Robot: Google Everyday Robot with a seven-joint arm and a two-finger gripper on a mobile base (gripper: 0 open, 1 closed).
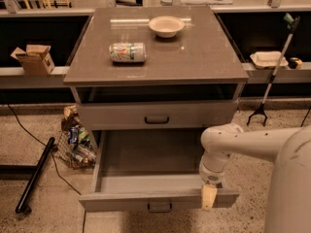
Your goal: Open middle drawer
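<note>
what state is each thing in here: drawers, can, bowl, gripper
wide shallow grey middle drawer: pulled far out, nothing seen inside
grey drawer above it: shut
green and white can: lying on its side on the grey cabinet top
cream round bowl: upright, looks empty
gripper: pointing down at the right end of the open drawer's front edge
</note>
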